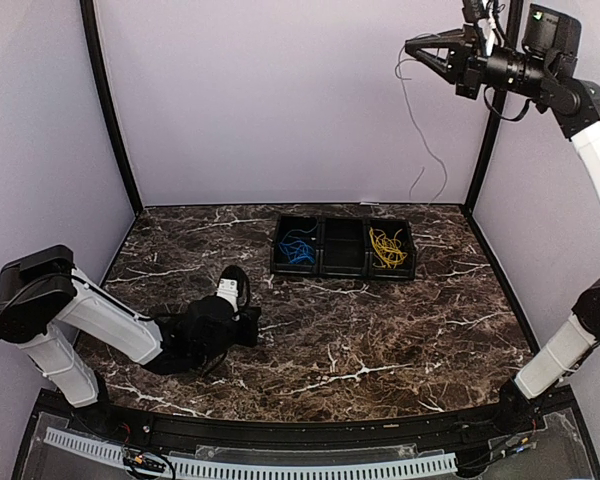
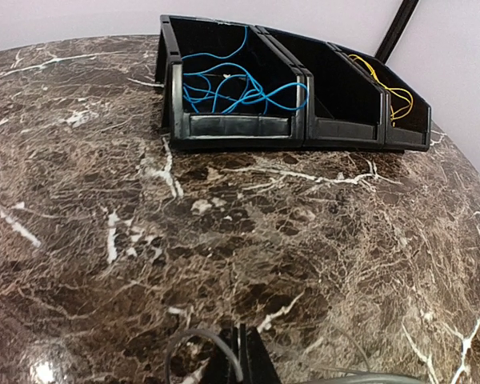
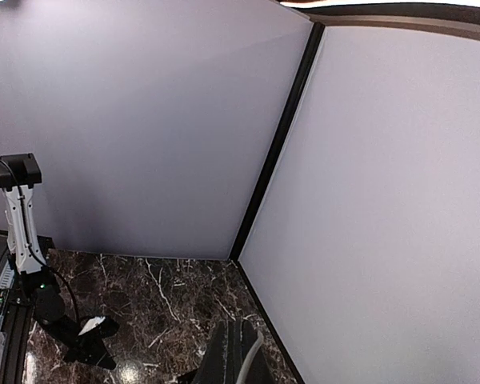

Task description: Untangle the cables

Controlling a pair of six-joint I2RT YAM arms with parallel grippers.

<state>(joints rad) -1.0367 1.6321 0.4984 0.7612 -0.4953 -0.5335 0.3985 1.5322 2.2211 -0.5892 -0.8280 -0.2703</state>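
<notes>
I have three black bins standing side by side at the back of the marble table [image 1: 380, 340], their walls touching. The left bin [image 1: 277, 250] holds a loose heap of blue cable [image 1: 297, 248], with one loop rising towards its back wall. The right bin [image 1: 412, 252] holds a bundle of yellow cable [image 1: 387, 247]. The middle bin [image 1: 342, 252] shows me only a dark inside, and it looks empty.

My right gripper [image 1: 412, 46] is raised high over the far right corner. Its jaws are pinched onto a thin grey cable [image 1: 412, 122], which dangles in front of the back wall.

My left gripper [image 1: 235, 278] lies low on the table, well short of the bins. Its jaws look pressed together on a thin grey cable.
</notes>
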